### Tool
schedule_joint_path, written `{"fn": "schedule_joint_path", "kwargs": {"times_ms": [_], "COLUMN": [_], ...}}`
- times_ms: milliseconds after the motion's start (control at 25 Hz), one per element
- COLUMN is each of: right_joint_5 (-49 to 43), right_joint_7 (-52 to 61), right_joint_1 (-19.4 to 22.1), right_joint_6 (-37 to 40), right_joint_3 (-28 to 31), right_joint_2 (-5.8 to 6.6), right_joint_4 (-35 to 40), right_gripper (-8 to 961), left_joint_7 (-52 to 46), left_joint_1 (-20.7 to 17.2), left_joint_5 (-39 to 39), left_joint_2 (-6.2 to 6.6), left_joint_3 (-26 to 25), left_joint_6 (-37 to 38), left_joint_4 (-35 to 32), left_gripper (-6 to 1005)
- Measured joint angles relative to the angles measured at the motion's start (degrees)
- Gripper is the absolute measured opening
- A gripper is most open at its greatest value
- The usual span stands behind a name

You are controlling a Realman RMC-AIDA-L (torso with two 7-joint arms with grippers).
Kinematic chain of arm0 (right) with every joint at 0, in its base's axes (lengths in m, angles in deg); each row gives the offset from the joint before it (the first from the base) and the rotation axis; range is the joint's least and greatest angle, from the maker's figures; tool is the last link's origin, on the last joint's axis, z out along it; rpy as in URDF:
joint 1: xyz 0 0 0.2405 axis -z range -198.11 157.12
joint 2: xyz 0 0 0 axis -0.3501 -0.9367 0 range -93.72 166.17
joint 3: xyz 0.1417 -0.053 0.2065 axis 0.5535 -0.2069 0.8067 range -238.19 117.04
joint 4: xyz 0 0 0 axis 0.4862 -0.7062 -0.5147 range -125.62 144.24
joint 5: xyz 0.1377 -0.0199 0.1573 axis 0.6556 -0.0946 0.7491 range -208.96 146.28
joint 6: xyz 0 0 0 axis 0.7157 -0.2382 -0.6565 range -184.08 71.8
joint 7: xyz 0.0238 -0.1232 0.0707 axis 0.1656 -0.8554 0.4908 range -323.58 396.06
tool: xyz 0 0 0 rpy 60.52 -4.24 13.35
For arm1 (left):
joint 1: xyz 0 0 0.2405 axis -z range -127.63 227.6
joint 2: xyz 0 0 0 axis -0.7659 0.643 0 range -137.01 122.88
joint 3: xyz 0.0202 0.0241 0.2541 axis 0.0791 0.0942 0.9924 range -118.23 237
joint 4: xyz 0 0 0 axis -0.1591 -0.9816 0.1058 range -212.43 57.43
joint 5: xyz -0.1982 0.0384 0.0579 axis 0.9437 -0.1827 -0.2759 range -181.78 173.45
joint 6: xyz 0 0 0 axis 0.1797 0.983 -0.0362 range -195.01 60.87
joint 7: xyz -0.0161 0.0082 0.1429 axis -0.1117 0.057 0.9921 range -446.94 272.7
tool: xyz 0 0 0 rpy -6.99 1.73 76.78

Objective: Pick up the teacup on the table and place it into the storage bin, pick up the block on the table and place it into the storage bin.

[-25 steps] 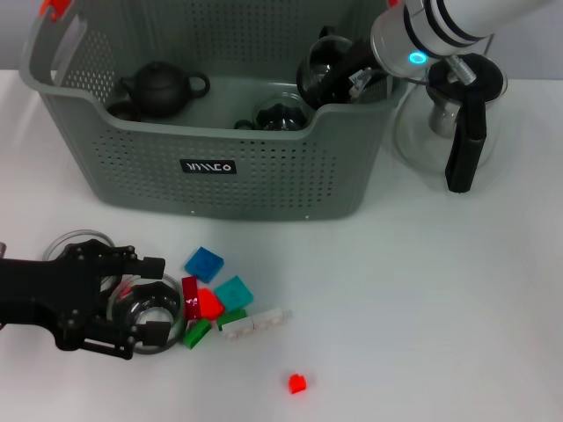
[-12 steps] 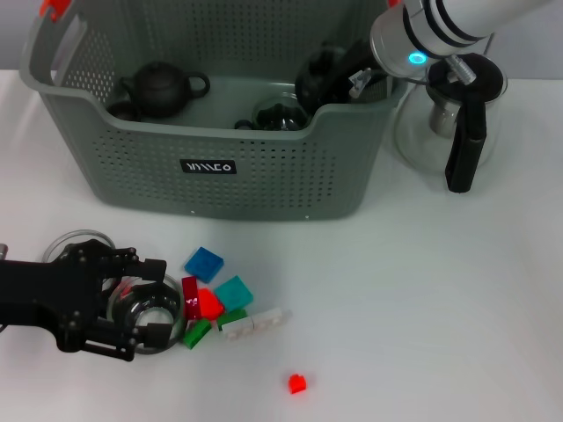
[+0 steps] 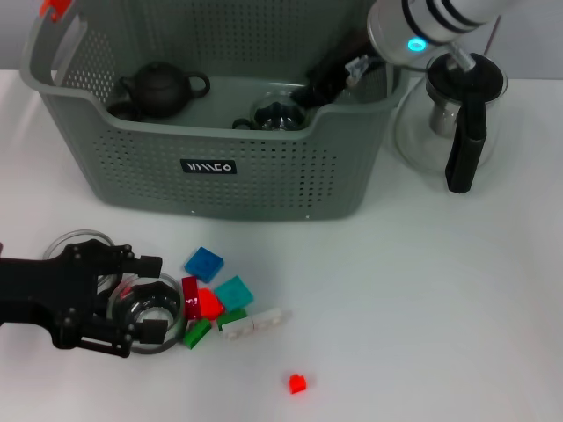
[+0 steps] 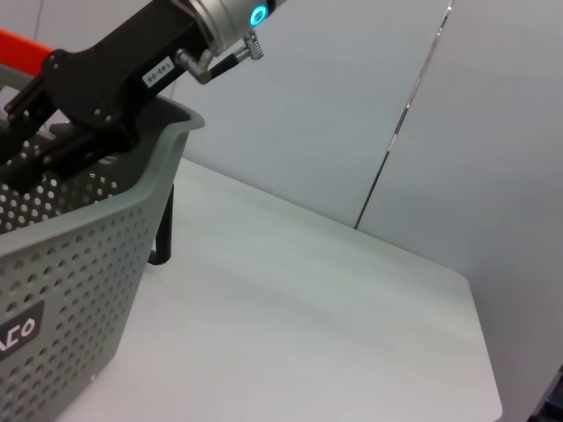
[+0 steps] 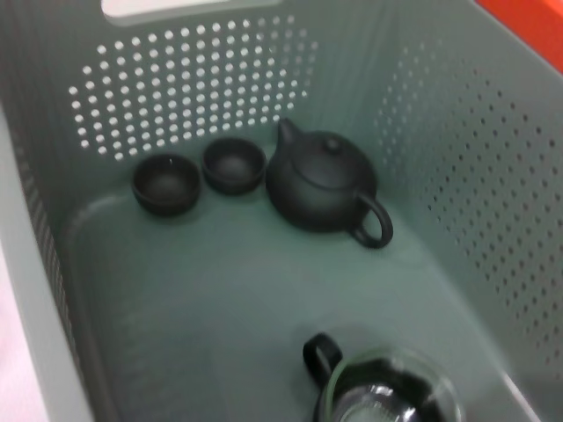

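Head view shows the left gripper (image 3: 148,296) at lower left, fingers apart above a glass teacup (image 3: 145,312), while the right gripper (image 3: 310,90), fingers hidden, reaches into the storage bin (image 3: 211,167) at upper middle.

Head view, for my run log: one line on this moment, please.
left gripper: above glass cup | right gripper: inside storage bin | blocks: on table

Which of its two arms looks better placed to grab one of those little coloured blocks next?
Probably the left. The left tool is held up off the table above a clear glass cup, right beside the pile of small coloured plastic blocks. The right tool is up inside the grey-green perforated plastic basket.
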Motion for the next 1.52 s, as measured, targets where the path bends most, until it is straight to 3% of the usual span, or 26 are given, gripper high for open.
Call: {"fn": "schedule_joint_path", "kwargs": {"times_ms": [280,680,880,1000,1240,1520], "right_joint_5": [3.6,25.6,32.4,33.5,27.8,26.0], "right_joint_7": [-0.3,-7.3,-11.5,-14.0,-15.3,-15.1], "right_joint_1": [4.0,14.1,21.6,24.9,25.8,23.4], "right_joint_6": [4.4,18.7,27.9,32.5,40.9,40.9], "right_joint_3": [0.6,0.8,0.0,-1.8,-2.4,-2.9], "right_joint_2": [-0.41,0.04,-1.17,-1.11,-1.03,-0.98], "right_joint_4": [13.1,30.2,38.4,39.6,38.4,33.2], "right_gripper": [441,572,794,917,915,913], "left_joint_7": [-0.5,-2.3,-4.3,-6.0,-11.6,-23.9], "left_joint_1": [-0.2,-0.7,-0.7,-0.7,-0.6,0.4], "left_joint_5": [0.0,0.0,0.4,0.3,-0.1,-3.7], "left_joint_2": [0.50,1.94,2.18,2.19,2.20,2.25], "left_joint_3": [-1.6,-4.6,-9.0,-10.0,-9.7,-9.2], "left_joint_6": [0.2,0.3,0.2,-0.2,0.2,-2.3], "left_joint_4": [0.1,0.6,1.3,2.2,6.0,11.8], "left_gripper": [947,947,948,948,948,947]}}
